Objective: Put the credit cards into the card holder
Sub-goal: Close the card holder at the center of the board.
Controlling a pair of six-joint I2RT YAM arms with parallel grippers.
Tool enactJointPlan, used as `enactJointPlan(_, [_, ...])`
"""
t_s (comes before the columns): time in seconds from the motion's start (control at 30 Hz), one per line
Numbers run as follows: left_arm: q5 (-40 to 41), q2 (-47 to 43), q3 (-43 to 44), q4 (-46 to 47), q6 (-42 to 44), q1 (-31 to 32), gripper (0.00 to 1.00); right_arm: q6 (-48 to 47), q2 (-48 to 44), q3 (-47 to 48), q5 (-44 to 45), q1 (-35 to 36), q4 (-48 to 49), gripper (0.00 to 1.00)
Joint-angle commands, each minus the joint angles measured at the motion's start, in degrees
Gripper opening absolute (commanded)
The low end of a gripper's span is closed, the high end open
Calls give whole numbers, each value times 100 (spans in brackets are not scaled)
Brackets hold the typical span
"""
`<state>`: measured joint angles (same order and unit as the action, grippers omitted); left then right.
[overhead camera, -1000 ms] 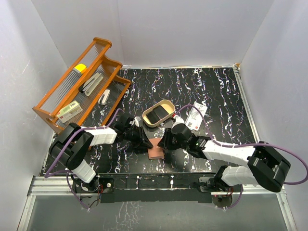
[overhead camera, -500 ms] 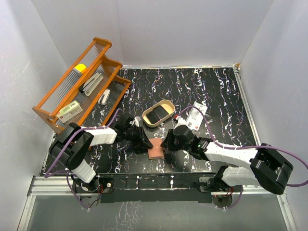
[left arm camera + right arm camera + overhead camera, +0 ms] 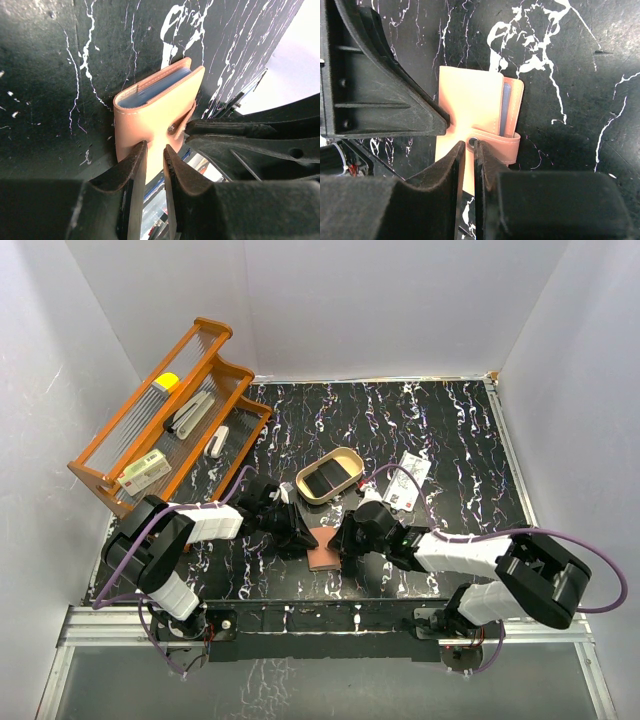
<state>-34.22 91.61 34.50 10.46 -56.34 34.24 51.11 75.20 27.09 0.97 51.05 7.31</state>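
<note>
The card holder [image 3: 325, 552] lies folded on the black marbled table between both grippers. Pale blue credit cards [image 3: 161, 85] show edge-on inside the card holder [image 3: 155, 107]. A blue card edge [image 3: 505, 106] also shows beside the cover of the card holder [image 3: 470, 100]. My left gripper [image 3: 303, 538] [image 3: 155, 150] is nearly shut, its tips resting on the holder's near edge. My right gripper [image 3: 346, 540] [image 3: 470, 146] is part open around the strap tab [image 3: 492, 145] at its snap. A white printed package lies flat farther right.
A tan rounded tray [image 3: 300, 480] sits just behind the holder. The orange wire rack [image 3: 165, 420] stands at the back left, a cream box [image 3: 143, 472] in its lower tier. White walls close in the table on three sides.
My right gripper's jaws have narrowed at the holder's strap tab, and the arm has shifted slightly left. The left gripper and the holder have stayed put.
</note>
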Motion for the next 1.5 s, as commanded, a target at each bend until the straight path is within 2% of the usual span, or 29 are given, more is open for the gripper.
enactJointPlan(0.0, [178,-67,-78,-374,84,30,20,106,136,-57,-66,28,529,12])
enactJointPlan(0.2, [179,-88,-69,-378,79,31,20,98,250,-74,-59,28,590,14])
enactJointPlan(0.63, [188,-79,-67,-348,62,39,20,2,430,27,-185,28,616,9])
enactJointPlan(1.2, [191,7,-103,-302,73,39,20,-563,727,792,250,194,-925,5])
enactJointPlan(1.47, [192,13,-115,-264,53,43,20,-718,1347,1327,362,296,-1620,4])
